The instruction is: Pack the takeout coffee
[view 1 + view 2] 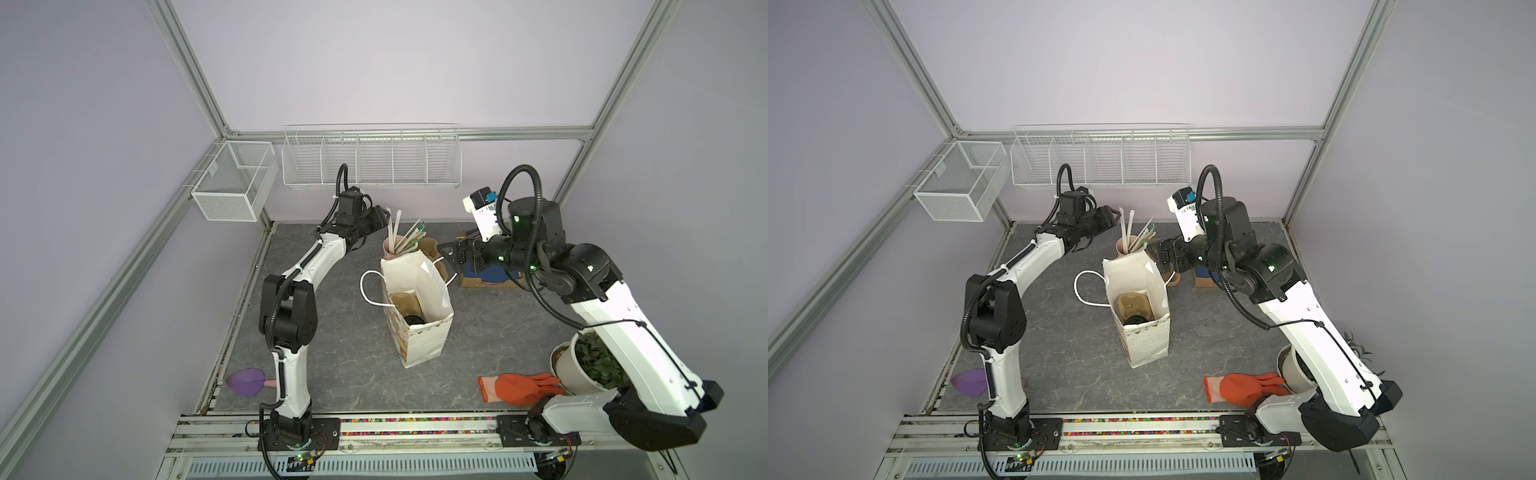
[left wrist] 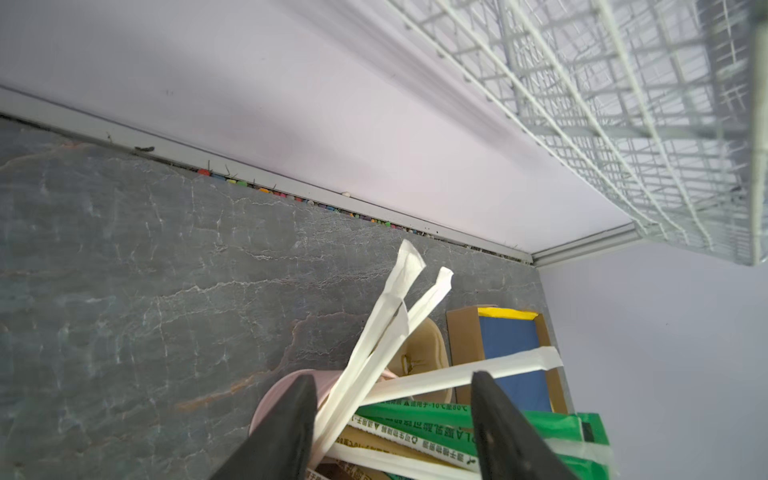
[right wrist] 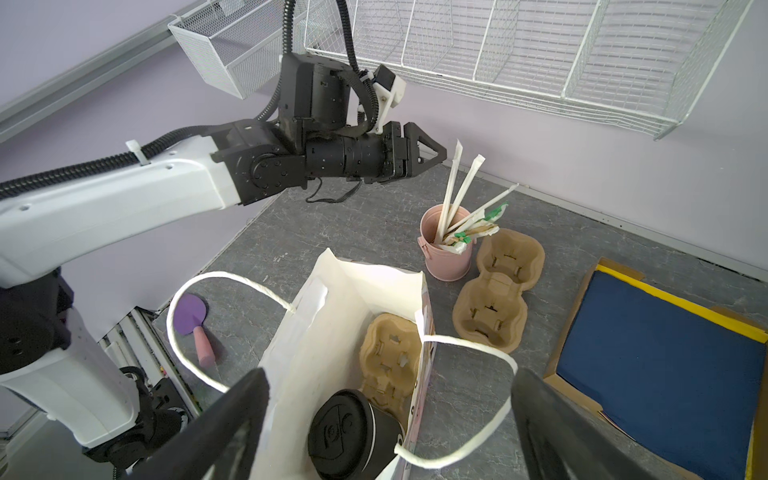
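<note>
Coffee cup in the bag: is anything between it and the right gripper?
Nothing visible covers the coffee cup: the paper bag is open at the top, facing the open right gripper. Only a rope handle loops beside the cup, between the jaws.

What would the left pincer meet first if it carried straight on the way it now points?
Most likely the white paper-wrapped straws in the pink cup: they lie between the open fingers of the left pincer, though depth is unclear.
</note>
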